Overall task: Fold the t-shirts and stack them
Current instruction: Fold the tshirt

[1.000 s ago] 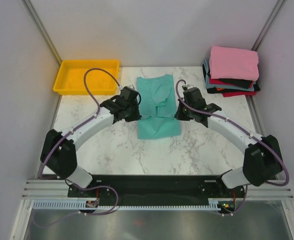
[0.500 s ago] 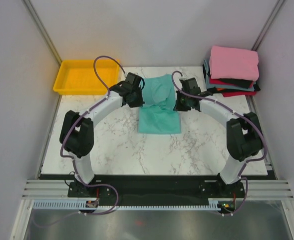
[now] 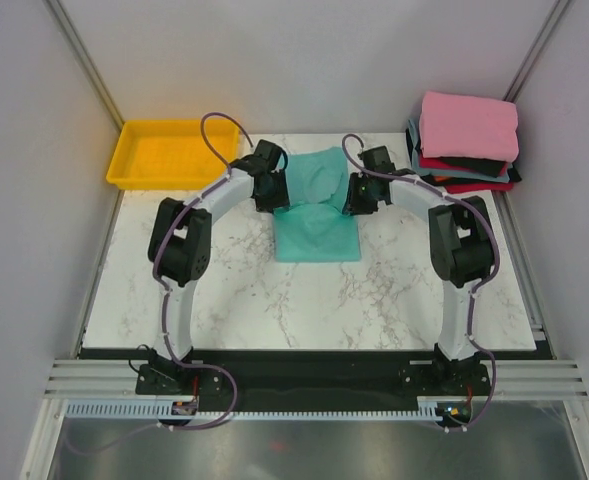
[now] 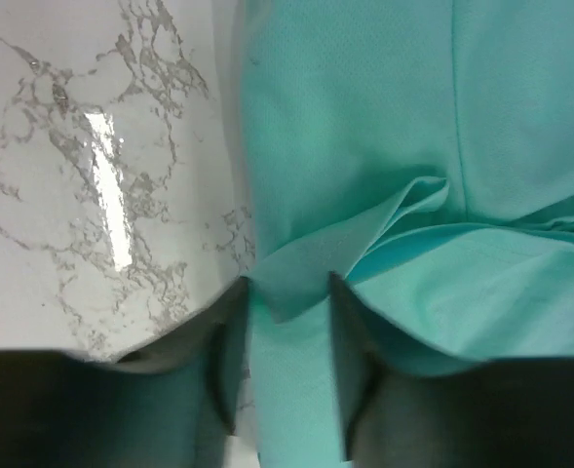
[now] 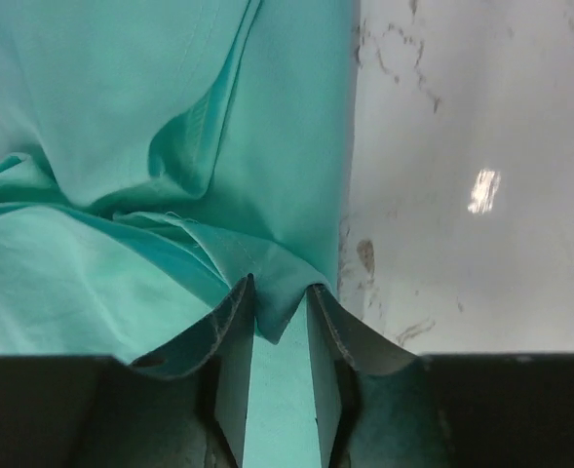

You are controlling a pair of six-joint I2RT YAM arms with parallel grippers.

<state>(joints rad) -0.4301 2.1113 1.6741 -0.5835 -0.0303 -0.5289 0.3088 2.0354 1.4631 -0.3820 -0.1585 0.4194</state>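
The teal t-shirt [image 3: 317, 215] lies folded at the middle of the marble table, its top layer rumpled toward the far end. My left gripper [image 3: 277, 192] sits at its left edge and my right gripper [image 3: 358, 196] at its right edge. In the left wrist view the left gripper [image 4: 288, 283] is open, and a loose corner of the teal t-shirt [image 4: 364, 146] lies between its tips. My right gripper [image 5: 282, 285] is open too, with a fold of the teal t-shirt [image 5: 121, 117] resting between its tips. A stack of folded t-shirts [image 3: 467, 140], pink on top, stands at the far right corner.
A yellow plastic tray [image 3: 169, 153] sits at the far left corner. Bare marble table [image 3: 304, 300] stretches between the teal shirt and the arm bases. Grey walls close in on the left, right and back.
Both arms reached farther across the table, carrying the shirt's layer over itself so the shirt is shorter. Both grippers went from shut on the cloth to open, letting it go.
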